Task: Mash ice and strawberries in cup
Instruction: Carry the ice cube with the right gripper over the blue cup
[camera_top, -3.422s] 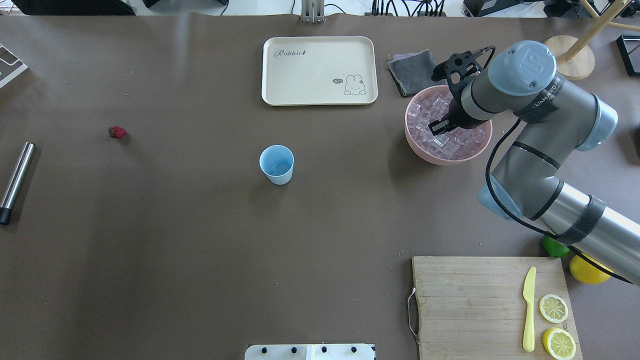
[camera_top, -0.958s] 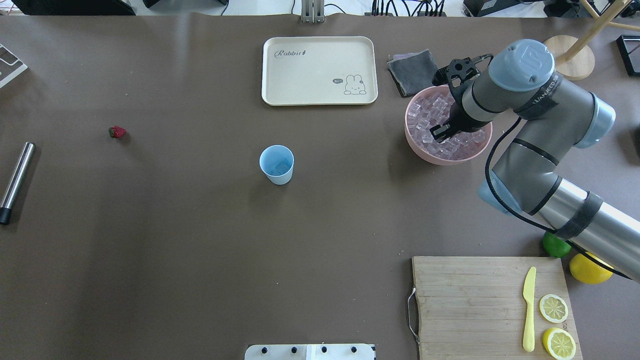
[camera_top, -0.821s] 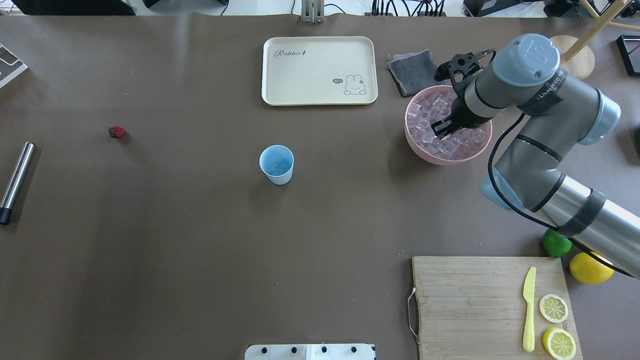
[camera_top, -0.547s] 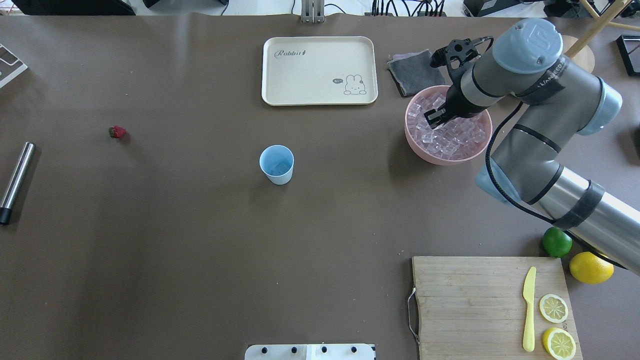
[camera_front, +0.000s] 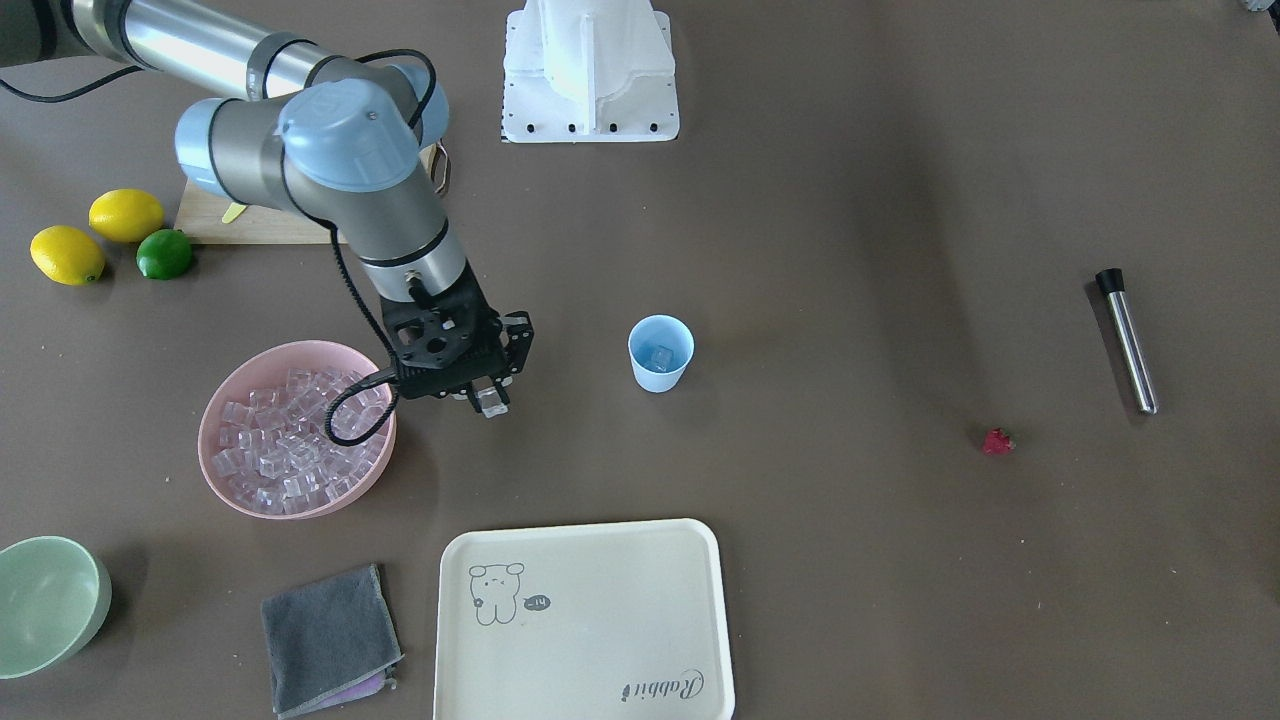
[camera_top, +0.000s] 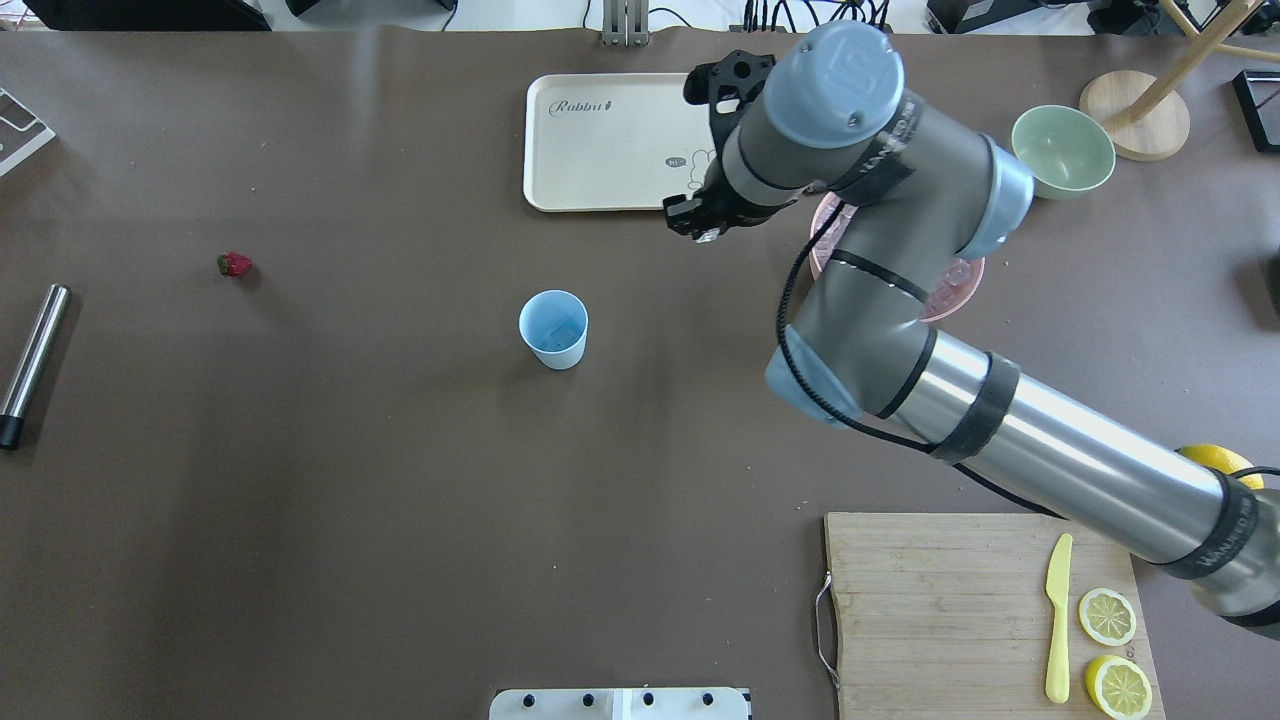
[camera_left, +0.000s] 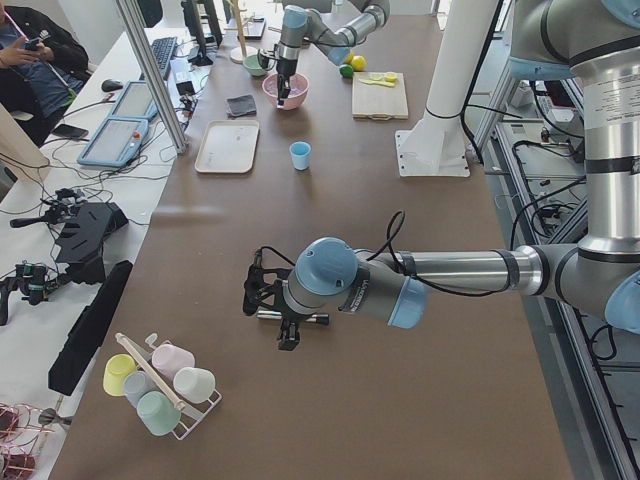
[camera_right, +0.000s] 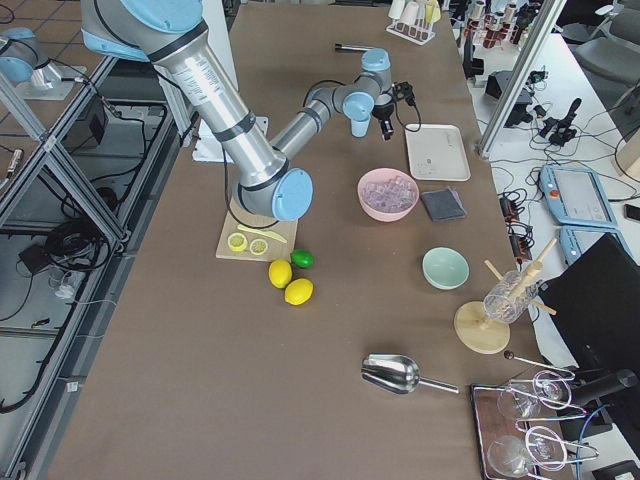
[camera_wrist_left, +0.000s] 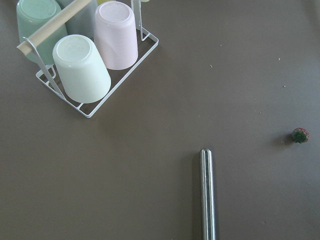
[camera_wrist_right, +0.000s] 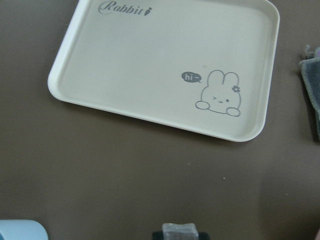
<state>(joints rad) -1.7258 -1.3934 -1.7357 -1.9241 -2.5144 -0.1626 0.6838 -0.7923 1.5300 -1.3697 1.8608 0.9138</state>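
pink bowl (camera_front: 204, 441): full of ice (camera_front: 290, 450), on the right arm's side of the table
metal rod (camera_front: 1127, 345): lying flat at the opposite end
cup (camera_front: 655, 376): upright mid-table, a piece of ice inside
right gripper (camera_front: 490, 400): raised between bowl and cup, fingers pinching one ice cube (camera_front: 491, 403)
left gripper (camera_left: 284, 335): can't tell if it's wide or closed
strawberry (camera_front: 997, 441): on the table near the rod, well apart from the cup

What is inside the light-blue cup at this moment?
One clear ice cube lies at the bottom of the cup. The strawberry lies apart on the table. The cup's wall hides part of its floor.
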